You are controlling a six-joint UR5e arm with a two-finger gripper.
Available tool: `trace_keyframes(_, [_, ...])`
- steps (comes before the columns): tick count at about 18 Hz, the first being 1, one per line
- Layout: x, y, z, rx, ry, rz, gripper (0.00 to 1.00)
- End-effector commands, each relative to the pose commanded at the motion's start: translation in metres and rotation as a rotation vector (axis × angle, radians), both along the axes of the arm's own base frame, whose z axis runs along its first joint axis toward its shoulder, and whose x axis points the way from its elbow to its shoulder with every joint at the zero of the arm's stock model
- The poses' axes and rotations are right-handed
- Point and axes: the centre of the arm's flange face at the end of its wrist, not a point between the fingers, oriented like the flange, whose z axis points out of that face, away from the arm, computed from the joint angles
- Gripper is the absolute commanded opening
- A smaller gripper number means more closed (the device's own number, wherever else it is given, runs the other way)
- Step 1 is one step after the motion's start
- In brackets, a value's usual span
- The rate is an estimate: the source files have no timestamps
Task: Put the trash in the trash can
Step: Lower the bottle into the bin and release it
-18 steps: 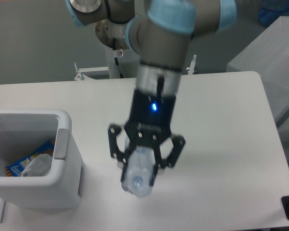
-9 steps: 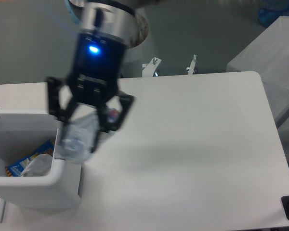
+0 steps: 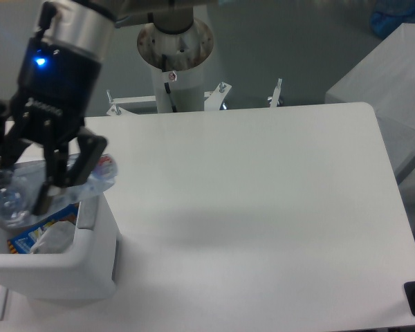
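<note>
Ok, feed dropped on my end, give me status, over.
Gripper shut on the bottle, held above the trash can opening. Wrapper and blue-yellow packet lie inside. Nothing blocks the drop.

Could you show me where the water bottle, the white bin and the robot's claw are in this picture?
water bottle (image 3: 28,188): fixed camera view, on its clear crushed body.
white bin (image 3: 90,259): fixed camera view, on its near right rim corner.
gripper (image 3: 26,181): fixed camera view, midway between its fingertips, closed around the bottle.
</note>
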Motion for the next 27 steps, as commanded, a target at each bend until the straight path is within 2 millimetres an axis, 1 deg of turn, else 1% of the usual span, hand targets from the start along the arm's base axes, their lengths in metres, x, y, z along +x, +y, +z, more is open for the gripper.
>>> trace_keyframes(2, [0.003, 0.008, -0.005, -0.003, -0.004, -0.009, 0.57])
trace_keyframes(4, [0.017, 0.014, -0.01, -0.009, -0.009, -0.031, 0.57])
trace_keyframes(8, [0.02, 0.018, -0.017, -0.019, -0.019, -0.036, 0.57])
trace_keyframes(10, [0.028, 0.021, -0.022, -0.027, -0.021, -0.048, 0.57])
trace_keyframes(11, [0.028, 0.024, -0.029, -0.037, -0.027, -0.051, 0.57])
trace_keyframes(15, [0.038, 0.029, -0.039, -0.053, -0.038, -0.066, 0.57])
trace_keyframes(16, [0.043, 0.031, -0.045, -0.063, -0.039, -0.073, 0.57])
trace_keyframes(22, [0.043, 0.03, -0.078, -0.12, -0.065, -0.071, 0.58])
trace_keyframes(27, [0.041, 0.035, -0.095, -0.148, -0.069, -0.06, 0.59])
